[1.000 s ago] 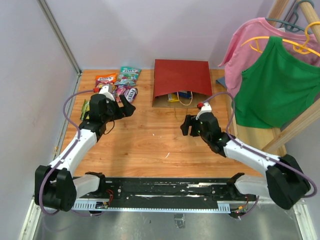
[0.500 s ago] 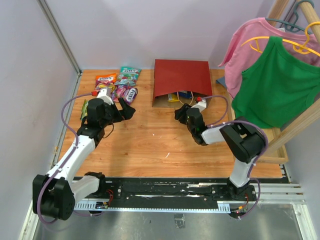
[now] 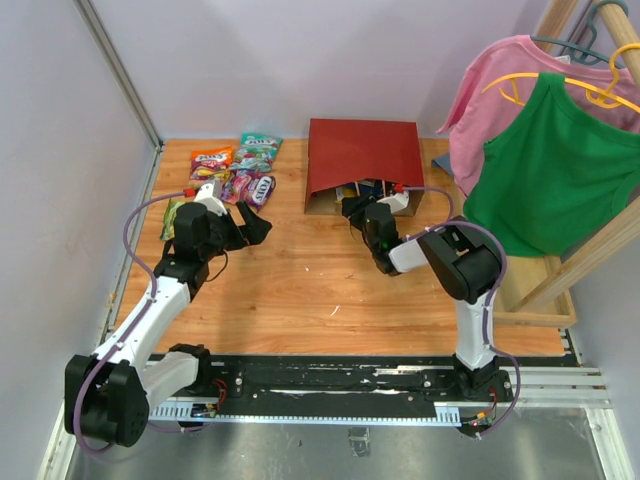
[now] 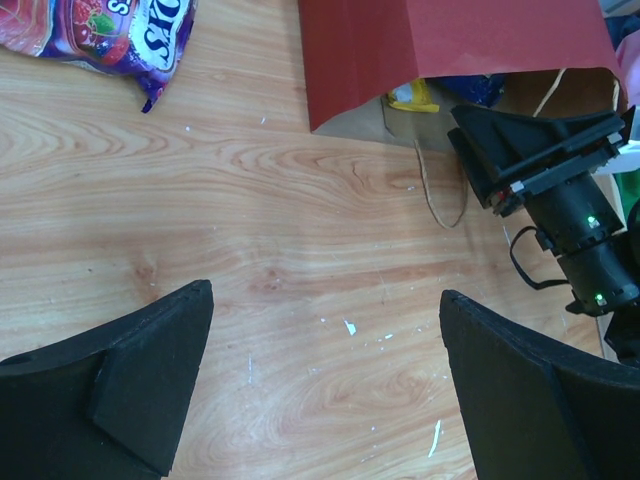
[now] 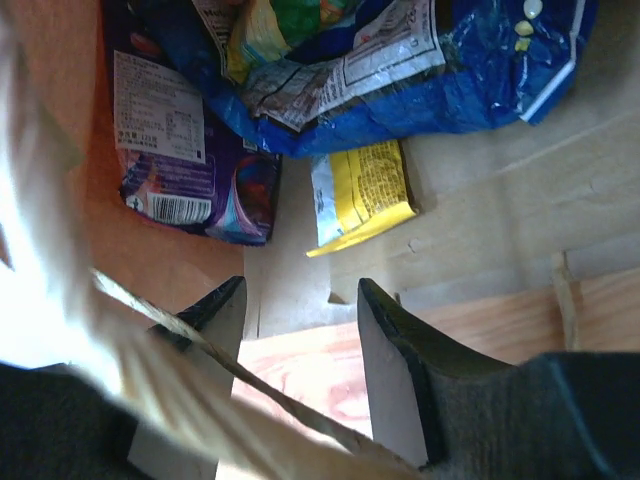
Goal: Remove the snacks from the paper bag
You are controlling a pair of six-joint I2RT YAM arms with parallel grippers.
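Since a second ago my right pincer (image 5: 300, 290) has been crossing the surface (image 3: 300, 280) to the mouth of the paper bag (image 3: 362, 150). I'm keeping it half-open and empty, lining up on the yellow bar wrapper (image 5: 365, 195) inside. I'm parking the left pincer (image 4: 325, 300) wide apart near the unloaded candy packets (image 3: 235, 170), staying clear.

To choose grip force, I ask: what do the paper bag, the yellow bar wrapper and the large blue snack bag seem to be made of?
The paper bag: stiff paper, matte dark red outside, brown kraft inside, with flat creased panels.
The yellow bar wrapper: probably thin plastic film, glossy and slightly crumpled.
The large blue snack bag: likely plastic or foil laminate, with shiny wrinkles catching the light.
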